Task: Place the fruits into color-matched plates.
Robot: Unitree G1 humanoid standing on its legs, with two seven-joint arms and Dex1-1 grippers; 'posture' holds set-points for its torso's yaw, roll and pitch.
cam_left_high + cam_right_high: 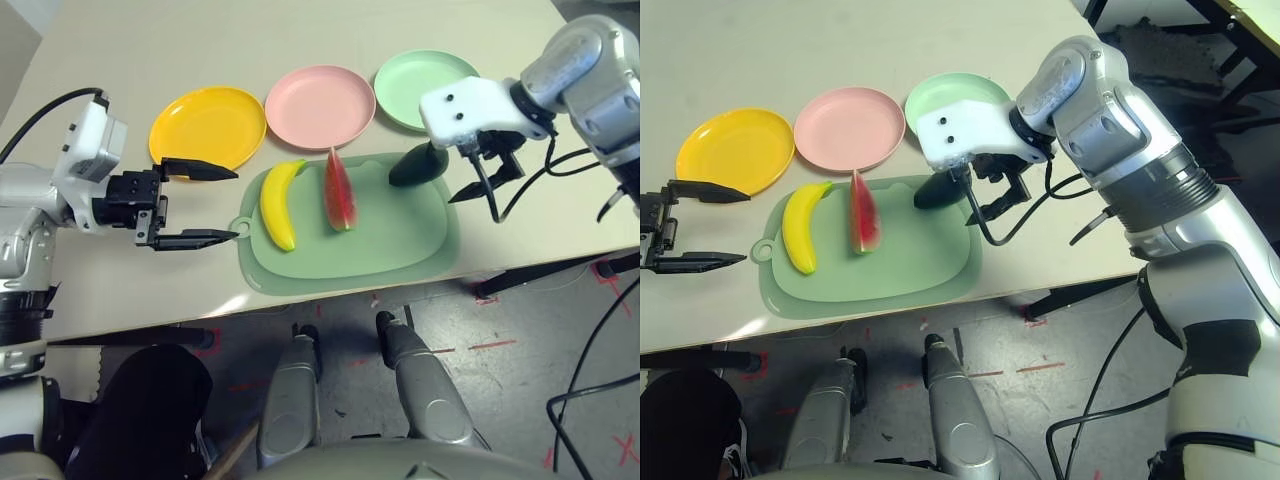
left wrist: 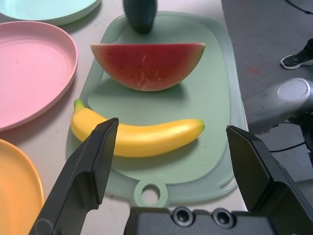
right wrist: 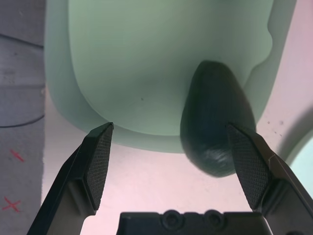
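Grey floor with red tape marks is showing below the beige desk; left hand and right hand are both gaping wide, gripping nothing.

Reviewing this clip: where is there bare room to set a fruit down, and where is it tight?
All three plates are bare: yellow plate, pink plate, green plate. The cutting mat is free on its near right part. It is crowded around the banana and watermelon wedge, and at the avocado under the open right claw.
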